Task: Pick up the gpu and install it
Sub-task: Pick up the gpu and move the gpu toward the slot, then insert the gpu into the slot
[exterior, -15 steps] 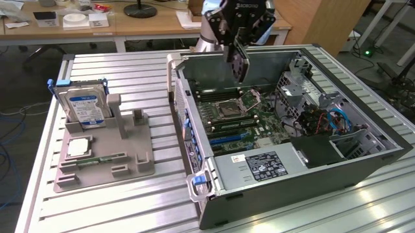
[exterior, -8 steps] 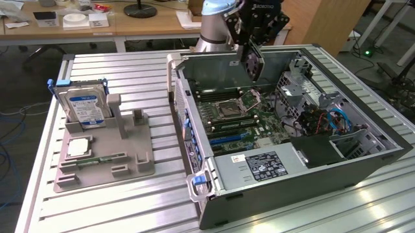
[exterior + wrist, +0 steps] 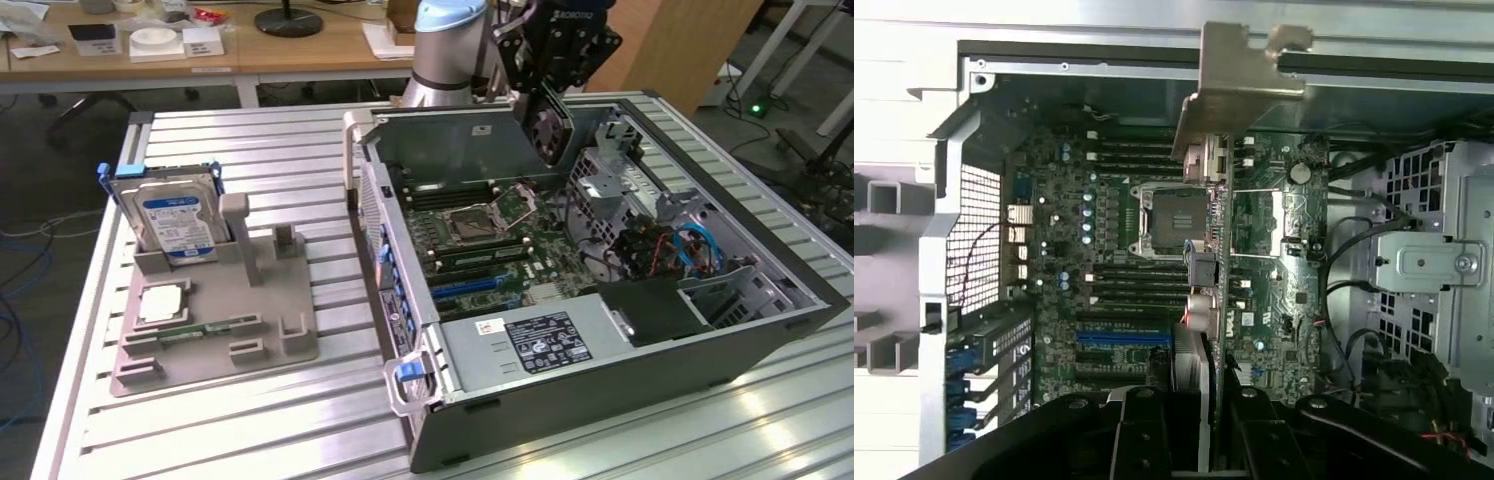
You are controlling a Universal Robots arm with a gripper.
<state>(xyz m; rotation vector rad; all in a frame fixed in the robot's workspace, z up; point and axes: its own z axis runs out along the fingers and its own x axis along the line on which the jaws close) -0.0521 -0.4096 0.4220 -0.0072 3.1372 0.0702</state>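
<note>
Gpu (image 3: 547, 125) hangs lengthwise from the jaws, bracket (image 3: 1239, 85) farthest out, above motherboard (image 3: 1114, 230).

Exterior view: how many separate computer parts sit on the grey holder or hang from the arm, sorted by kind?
hard drive: 1
processor chip: 1
memory stick: 1
gpu, gripped by the end effector: 1
Total: 4
</note>
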